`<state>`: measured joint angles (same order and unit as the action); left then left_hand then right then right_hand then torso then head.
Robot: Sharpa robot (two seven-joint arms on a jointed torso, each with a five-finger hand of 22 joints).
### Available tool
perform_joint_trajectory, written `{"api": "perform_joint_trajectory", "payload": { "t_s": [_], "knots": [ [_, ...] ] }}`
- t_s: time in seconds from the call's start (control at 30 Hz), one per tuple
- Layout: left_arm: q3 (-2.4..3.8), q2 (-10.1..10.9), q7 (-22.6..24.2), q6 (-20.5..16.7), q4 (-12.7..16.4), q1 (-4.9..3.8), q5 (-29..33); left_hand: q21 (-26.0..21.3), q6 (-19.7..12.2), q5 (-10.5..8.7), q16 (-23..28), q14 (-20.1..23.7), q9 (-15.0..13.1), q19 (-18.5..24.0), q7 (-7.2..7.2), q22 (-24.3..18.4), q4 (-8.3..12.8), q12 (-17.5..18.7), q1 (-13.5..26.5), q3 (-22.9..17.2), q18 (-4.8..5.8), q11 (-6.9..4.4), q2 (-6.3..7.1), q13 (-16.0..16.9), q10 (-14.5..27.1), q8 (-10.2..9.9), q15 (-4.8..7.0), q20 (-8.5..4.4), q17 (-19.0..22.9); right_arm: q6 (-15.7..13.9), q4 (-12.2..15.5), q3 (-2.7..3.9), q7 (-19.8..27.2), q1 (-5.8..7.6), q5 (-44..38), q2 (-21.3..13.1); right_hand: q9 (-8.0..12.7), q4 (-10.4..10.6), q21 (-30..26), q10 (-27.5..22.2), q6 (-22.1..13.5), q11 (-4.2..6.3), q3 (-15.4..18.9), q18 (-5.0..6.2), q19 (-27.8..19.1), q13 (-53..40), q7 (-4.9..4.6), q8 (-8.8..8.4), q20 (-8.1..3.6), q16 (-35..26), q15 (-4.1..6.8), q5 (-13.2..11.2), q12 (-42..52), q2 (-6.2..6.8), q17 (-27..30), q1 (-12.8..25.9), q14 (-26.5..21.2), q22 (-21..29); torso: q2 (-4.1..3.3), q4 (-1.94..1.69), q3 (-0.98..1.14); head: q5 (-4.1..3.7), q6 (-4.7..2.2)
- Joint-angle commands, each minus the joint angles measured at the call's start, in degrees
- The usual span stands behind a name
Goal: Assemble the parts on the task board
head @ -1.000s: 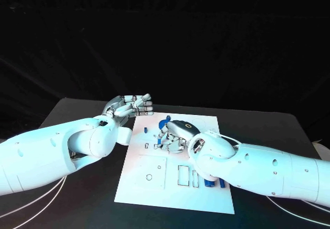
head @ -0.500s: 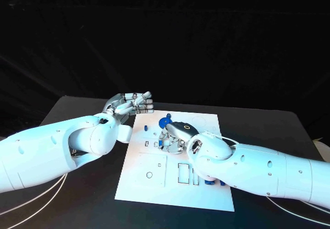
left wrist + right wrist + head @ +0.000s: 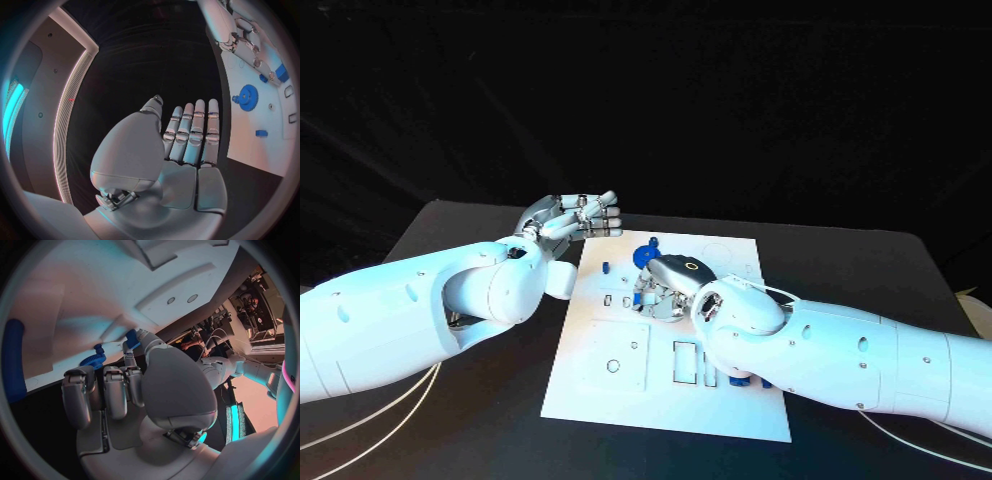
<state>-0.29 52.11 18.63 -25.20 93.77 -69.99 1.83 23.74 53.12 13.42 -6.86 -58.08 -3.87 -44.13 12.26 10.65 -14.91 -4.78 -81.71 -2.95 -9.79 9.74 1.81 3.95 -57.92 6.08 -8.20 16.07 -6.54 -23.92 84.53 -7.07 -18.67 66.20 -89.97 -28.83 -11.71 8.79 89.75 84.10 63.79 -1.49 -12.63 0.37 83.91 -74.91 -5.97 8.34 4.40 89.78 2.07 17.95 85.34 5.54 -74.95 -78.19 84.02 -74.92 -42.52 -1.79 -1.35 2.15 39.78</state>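
Observation:
The white task board [image 3: 625, 385] lies in the middle of the black table. My right hand [image 3: 669, 284] reaches down onto its far half, thumb and a finger closed around a small blue part [image 3: 132, 337] standing on the board. A blue gear [image 3: 646, 254] sits just beyond that hand, and the blue gear [image 3: 94, 360] shows beside its fingertips [image 3: 128, 359]. My left hand [image 3: 576, 217] hovers off the board's far left corner, fingers straight and holding nothing; its palm [image 3: 181, 175] is bare. The blue gear [image 3: 248, 94] and a small blue piece [image 3: 261, 133] lie on the board.
Blue parts [image 3: 737, 382] stand near the board's right edge, partly hidden under my right forearm [image 3: 848, 350]. Rectangular slots [image 3: 682, 364] and a round hole [image 3: 613, 368] mark the near half. Bare black table [image 3: 473, 240] surrounds the board.
My right hand has shifted slightly, uncovering more of the blue gear. The left hand has hardly moved.

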Motion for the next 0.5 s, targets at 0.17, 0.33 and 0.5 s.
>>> {"api": "perform_joint_trajectory", "payload": {
  "t_s": [0.17, 0.33, 0.5],
  "knots": [
    [0.04, 0.0, 0.2, 1.0, 0.2, -0.03, 0.0, 0.3, 0.3, -0.22, 0.2, 0.3, 0.1, 0.2, 0.11, 0.1, 0.3, 0.2, -0.6, -0.1, -0.54, 0.34, -0.02, -0.1, 0.0, -0.4, -0.1, -0.01, -0.1, 1.8, -0.5, -0.14, -1.0, -0.24, -1.0, 0.2, 0.0, 0.3, 0.1, 1.7, -1.0, -0.08, 0.5, -0.32, 6.0, -9.7, -0.16, -0.53, -0.33, 0.2, 0.13, -0.2, -0.5, 0.51, -15.1, 1.0, 6.0, -15.0, 0.0, -0.01, -0.02, 0.16, 0.08],
    [0.04, 0.0, 0.2, 1.0, 0.2, -0.03, 0.0, 0.3, 0.3, -0.22, 0.2, 0.3, 0.1, 0.2, 0.11, 0.1, 0.3, 0.2, -0.6, -0.1, -0.54, 0.34, -0.02, -0.1, 0.0, -0.4, -0.1, -0.01, -0.1, 1.7, -0.6, -0.14, -1.1, -0.25, -1.1, 0.3, 0.2, 0.4, 0.0, 1.5, -2.2, -0.51, 0.8, -0.27, 5.8, -9.4, -0.66, -1.14, -0.08, 0.2, -0.21, -0.3, -0.8, 1.1, -15.1, 1.7, 6.0, -14.9, -0.03, 0.02, 0.01, 0.19, 0.1],
    [0.04, 0.0, 0.1, 1.0, 0.2, -0.03, 0.0, 0.3, 0.3, -0.22, 0.2, 0.3, 0.1, 0.2, 0.11, 0.1, 0.3, 0.2, -0.6, -0.1, -0.54, 0.34, -0.02, -0.1, 0.0, -0.4, -0.1, -0.01, -0.1, 1.5, -0.6, -0.14, -0.7, -0.25, -1.0, 0.4, 0.6, 0.8, -0.2, 1.0, -3.7, -1.13, 1.5, -0.21, 5.7, -8.9, -1.34, -1.94, 0.34, 0.2, -0.74, -0.7, -1.3, 1.88, -15.0, 2.8, 6.0, -14.7, -0.02, 0.01, 0.02, 0.19, 0.05]
  ]
}}
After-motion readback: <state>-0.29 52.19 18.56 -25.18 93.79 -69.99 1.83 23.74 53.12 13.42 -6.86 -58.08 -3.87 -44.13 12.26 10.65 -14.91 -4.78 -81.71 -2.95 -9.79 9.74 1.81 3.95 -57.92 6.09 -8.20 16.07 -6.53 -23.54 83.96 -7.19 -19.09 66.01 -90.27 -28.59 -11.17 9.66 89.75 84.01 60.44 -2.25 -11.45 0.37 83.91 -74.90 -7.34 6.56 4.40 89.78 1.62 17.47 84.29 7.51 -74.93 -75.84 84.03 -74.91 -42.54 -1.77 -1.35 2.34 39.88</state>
